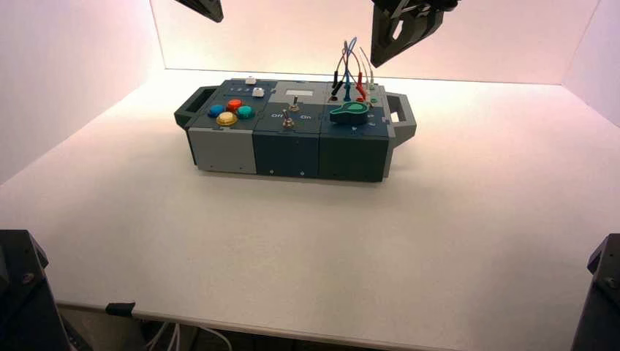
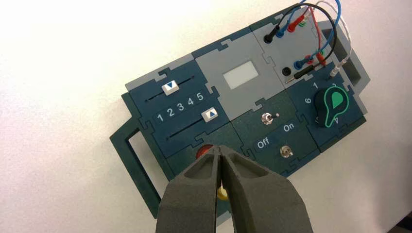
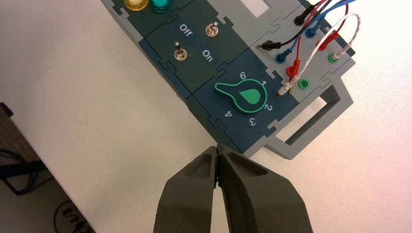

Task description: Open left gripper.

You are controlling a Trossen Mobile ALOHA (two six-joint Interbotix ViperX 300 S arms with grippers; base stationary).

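My left gripper hangs high above the table's far left, showing only as a slim black wedge at the top edge of the high view. In the left wrist view its fingers are shut, tips touching, with nothing between them. It hovers over the button end of the box. A red button peeks out past the tips and a yellow button shows through the slit. My right gripper, bulky with oval holes, hangs above the box's wire end; it is shut and empty.
The blue-grey box stands mid-table with handles at both ends. It carries two sliders, a white display, two toggle switches marked Off and On, a green knob and plugged wires. Black mounts stand at the near corners.
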